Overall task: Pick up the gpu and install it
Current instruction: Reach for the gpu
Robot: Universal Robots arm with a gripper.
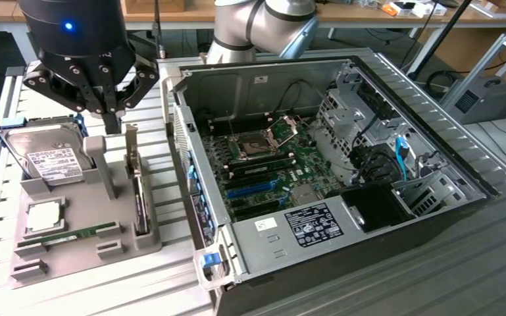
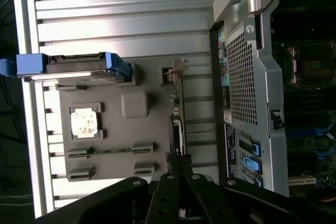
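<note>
Task barely started. Pincer hung over the grey parts holder at the exterior view's left, jaws clenched together with nothing between them as far as could be seen. The gpu stood on its long edge in the holder's slot on the side nearer the open PC case, metal bracket end up by the pincer tip; tip sat just beside that end, contact not clear. In the wrist view the pincer lined up along the gpu, seen edge-on as a thin strip. Hard drive, CPU chip and RAM stick were also in the holder, untouched. Inside the case the motherboard lay exposed, blue expansion slot unfilled. Judged: pick not done, card not lifted, install all left. Holder and case both sat on the slatted table.
</note>
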